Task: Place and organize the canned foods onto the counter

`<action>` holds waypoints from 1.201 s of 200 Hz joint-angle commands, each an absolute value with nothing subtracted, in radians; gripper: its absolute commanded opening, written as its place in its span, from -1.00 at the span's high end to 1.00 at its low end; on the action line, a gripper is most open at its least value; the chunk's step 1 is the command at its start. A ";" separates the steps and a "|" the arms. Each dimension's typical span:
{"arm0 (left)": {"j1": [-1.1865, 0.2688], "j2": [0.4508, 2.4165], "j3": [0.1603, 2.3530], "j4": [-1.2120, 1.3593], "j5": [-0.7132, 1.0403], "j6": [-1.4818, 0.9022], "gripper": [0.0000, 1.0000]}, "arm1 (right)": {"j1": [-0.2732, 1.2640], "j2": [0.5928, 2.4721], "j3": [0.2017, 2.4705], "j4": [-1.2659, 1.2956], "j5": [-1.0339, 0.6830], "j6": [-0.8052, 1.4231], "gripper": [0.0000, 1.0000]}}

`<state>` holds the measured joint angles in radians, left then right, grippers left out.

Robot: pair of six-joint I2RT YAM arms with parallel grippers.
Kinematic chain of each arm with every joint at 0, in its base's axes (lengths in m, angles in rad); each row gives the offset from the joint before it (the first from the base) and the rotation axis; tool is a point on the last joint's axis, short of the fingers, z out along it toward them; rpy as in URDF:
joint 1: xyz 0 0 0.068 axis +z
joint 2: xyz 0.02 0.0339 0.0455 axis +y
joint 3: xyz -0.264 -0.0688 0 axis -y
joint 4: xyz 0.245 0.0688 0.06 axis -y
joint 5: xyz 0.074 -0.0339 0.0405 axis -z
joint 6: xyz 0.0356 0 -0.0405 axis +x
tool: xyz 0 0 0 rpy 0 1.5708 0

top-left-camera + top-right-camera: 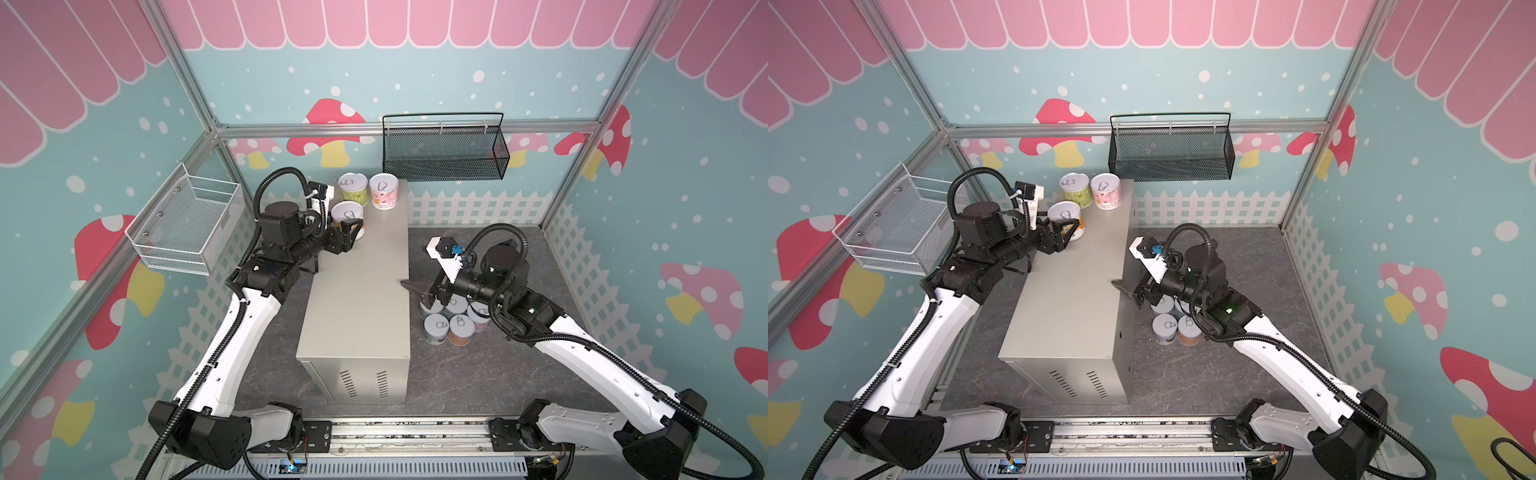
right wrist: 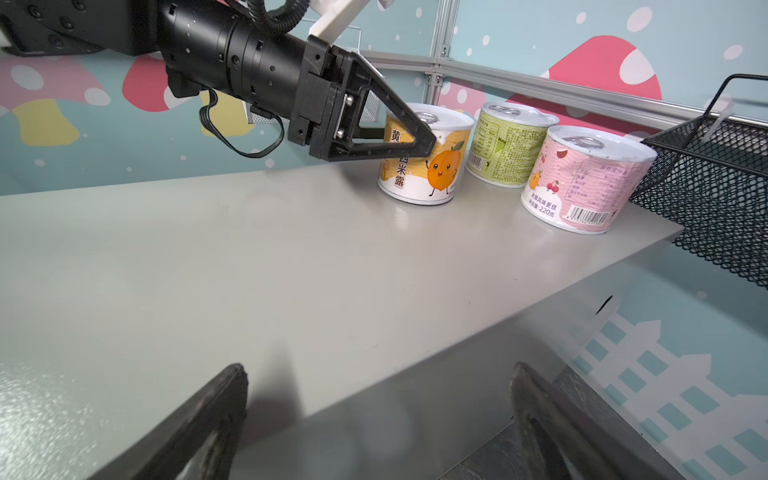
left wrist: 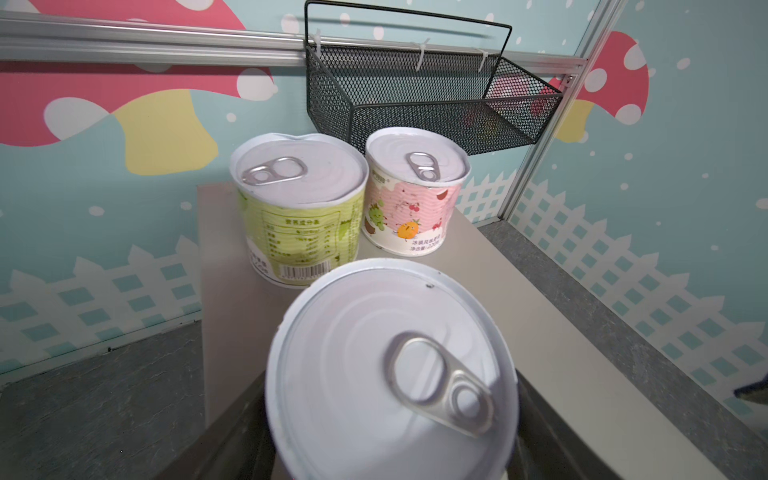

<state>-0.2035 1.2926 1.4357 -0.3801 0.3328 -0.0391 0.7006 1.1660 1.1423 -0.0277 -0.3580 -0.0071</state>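
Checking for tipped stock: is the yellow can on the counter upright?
Upright. The yellow can stands base-down on the counter, its pull-tab lid facing up.

— What colours do the labels show?
— Green can (image 3: pixel 297 232): lime, barcode. Pink can (image 3: pixel 409 216): wavy pink, fruit cartoons. Yellow can (image 2: pixel 440 174): yellow-white, orange peach face.
— The table (image 2: pixel 249 257)?
— Plain beige-grey.

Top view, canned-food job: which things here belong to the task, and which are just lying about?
Part of the job:
- counter
- green can, pink can and yellow can standing on it
- cans on the floor beside the counter
- left gripper, round the yellow can
- right gripper, open

Just there:
- black mesh basket
- white wire basket
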 commanded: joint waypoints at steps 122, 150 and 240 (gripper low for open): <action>-0.163 1.372 1.461 -0.335 0.421 -0.060 -0.51 | 0.704 1.175 1.186 0.006 -0.375 -0.015 -0.99; -0.163 1.369 1.456 -0.337 0.418 -0.059 -0.60 | 0.704 1.165 1.187 0.006 -0.382 -0.014 -0.99; -0.167 1.296 1.422 -0.354 0.397 -0.057 -0.99 | 0.704 1.199 1.240 -0.013 -0.289 0.049 -0.98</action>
